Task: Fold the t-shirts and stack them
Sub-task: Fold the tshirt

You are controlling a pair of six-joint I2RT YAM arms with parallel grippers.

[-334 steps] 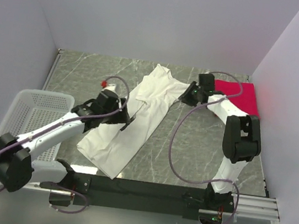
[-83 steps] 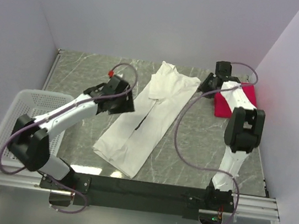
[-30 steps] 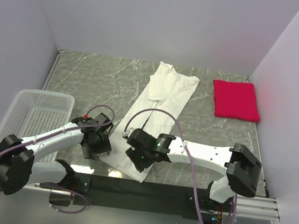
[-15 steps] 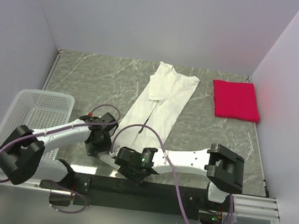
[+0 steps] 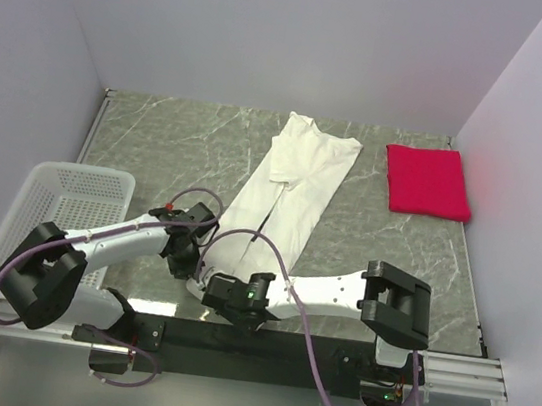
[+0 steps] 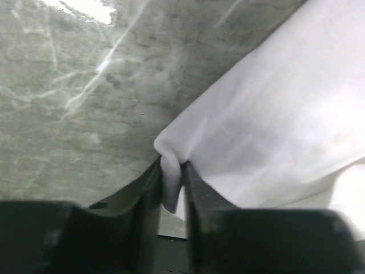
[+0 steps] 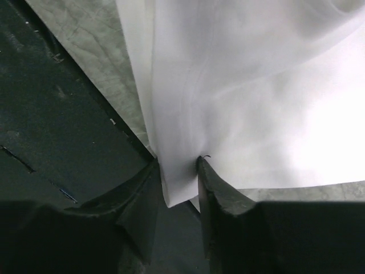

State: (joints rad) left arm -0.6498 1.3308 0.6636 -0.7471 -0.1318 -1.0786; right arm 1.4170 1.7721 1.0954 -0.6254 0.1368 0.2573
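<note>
The white t-shirt (image 5: 294, 186) lies as a long narrow strip running from the far middle of the table toward the near edge. Its near hem is between my two grippers. My left gripper (image 5: 188, 250) is shut on the hem's left corner, and in the left wrist view (image 6: 171, 184) a fold of white cloth (image 6: 268, 114) is pinched between the black fingers. My right gripper (image 5: 228, 299) is closing on the hem's right corner, and in the right wrist view (image 7: 178, 178) the corner hangs between the fingers. The red t-shirt (image 5: 427, 182) lies folded square at the far right.
A white mesh basket (image 5: 53, 208) stands at the near left beside the left arm. The black mounting rail (image 5: 261, 344) runs along the table's near edge just below the hem. Walls close in the left, far and right sides.
The right gripper has slid left and nearer to the hem's corner. The left gripper has shifted slightly to the hem's left corner. The left jaws have narrowed onto the white cloth.
</note>
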